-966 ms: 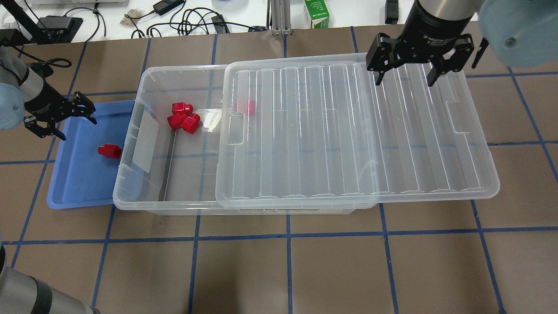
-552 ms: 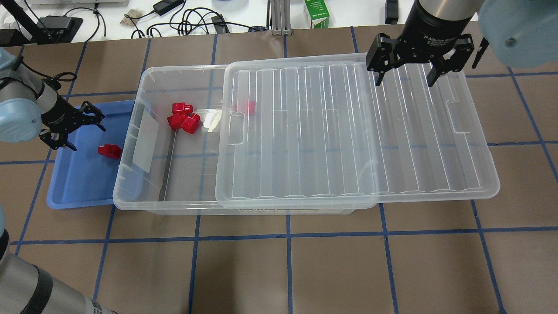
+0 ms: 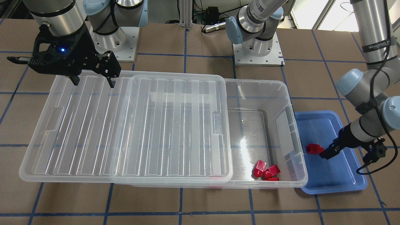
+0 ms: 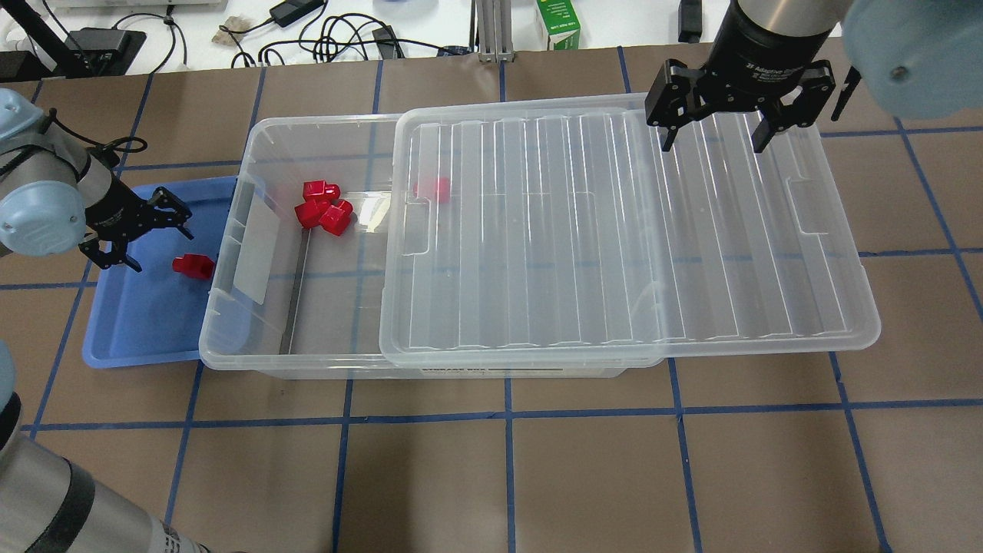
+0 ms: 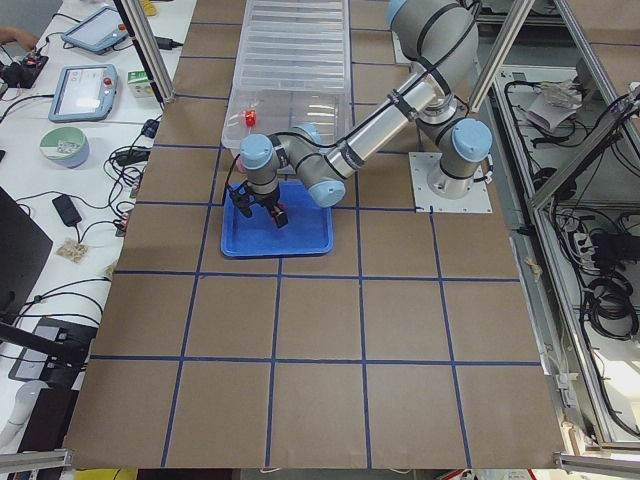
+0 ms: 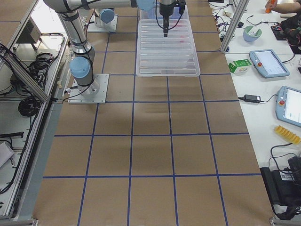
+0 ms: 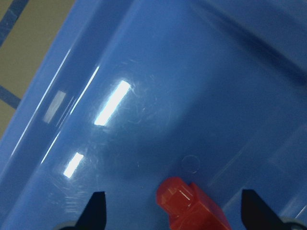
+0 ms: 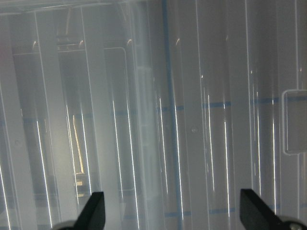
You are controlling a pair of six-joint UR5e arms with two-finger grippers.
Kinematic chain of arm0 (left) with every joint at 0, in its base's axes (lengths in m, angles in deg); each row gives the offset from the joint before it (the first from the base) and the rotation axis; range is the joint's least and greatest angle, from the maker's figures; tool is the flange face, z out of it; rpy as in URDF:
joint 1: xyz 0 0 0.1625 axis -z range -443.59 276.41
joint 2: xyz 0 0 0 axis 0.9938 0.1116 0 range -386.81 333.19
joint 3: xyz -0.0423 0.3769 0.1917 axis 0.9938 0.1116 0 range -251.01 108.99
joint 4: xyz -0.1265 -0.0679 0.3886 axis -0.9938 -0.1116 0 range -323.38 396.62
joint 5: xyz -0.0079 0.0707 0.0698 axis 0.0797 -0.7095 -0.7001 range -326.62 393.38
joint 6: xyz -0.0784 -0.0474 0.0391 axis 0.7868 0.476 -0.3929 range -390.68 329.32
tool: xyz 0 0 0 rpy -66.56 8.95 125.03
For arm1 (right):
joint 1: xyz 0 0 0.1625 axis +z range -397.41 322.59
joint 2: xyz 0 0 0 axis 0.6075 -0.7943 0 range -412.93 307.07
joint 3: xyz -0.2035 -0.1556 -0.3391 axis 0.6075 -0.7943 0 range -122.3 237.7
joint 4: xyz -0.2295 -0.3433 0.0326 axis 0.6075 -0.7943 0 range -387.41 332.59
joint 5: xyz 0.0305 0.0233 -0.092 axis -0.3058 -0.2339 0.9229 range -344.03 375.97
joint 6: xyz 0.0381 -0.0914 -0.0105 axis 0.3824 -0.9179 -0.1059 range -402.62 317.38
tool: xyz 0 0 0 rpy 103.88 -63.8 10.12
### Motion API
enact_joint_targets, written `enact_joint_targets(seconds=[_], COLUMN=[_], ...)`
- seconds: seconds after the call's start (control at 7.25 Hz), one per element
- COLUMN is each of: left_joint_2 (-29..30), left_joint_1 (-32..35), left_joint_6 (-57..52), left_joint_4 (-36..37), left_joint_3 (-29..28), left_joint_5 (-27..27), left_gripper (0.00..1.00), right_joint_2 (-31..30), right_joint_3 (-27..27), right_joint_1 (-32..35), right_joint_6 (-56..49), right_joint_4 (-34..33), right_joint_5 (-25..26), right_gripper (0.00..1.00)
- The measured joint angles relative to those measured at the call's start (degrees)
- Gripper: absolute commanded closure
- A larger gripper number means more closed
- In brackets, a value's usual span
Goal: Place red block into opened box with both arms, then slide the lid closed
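Left end effector (image 4: 160, 244) nearer red block (image 4: 193, 266), spread | right end effector (image 4: 713, 144) spread | taped table (image 4: 584, 476)

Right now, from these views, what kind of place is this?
Most likely a robotics lab or test cell. The left arm and right arm are bolted to a table marked with a blue tape grid, and a teach pendant lies on the side bench.

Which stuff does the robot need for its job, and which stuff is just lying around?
For the job:
red block in the blue tray
clear box
lid
left fingers
right fingers

Just lying about:
green carton
cables
tablets
bowl
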Motion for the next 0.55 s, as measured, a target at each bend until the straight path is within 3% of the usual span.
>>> enact_joint_targets(seconds=[0.55], left_joint_2=[0.3], left_joint_1=[0.6], left_joint_6=[1.1], left_joint_4=[0.0], left_joint_3=[0.5], left_joint_5=[0.2], left_gripper=[0.05], right_joint_2=[0.0], right_joint_3=[0.0], right_joint_1=[-0.2], right_joint_6=[0.0], right_joint_4=[0.1], right_joint_5=[0.0], right_gripper=[0.0])
